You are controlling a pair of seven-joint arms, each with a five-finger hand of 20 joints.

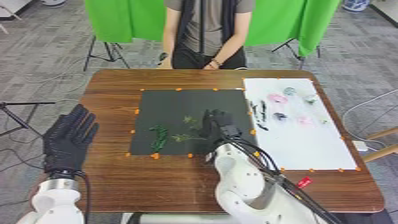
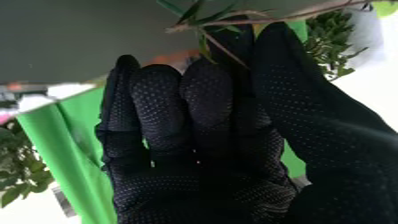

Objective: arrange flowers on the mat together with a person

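Note:
In the head view my left hand [image 1: 68, 141], fingers straight, is beside the table's left edge. My right hand [image 1: 218, 124] is over the right part of the black mat [image 1: 169, 105]. Thin green sprigs [image 1: 184, 137] lie just left of it, and a dark green braided stem [image 1: 159, 138] lies farther left on the mat. In the right wrist view a thin leafy sprig [image 2: 202, 21] crosses the fingertips of my right hand [image 2: 209, 107], pinched between thumb and finger. Pink flowers [image 1: 277, 99] and dark green stems [image 1: 258, 114] lie on the white sheet [image 1: 311, 150].
Small bluish-grey flowers [image 1: 280, 116] also lie on the white sheet. A red tag [image 1: 305, 182] is near the front of the brown table [image 1: 151, 185]. Orange tape pieces line the mat. Across the table a person's hand [image 1: 212, 64] is at the far edge.

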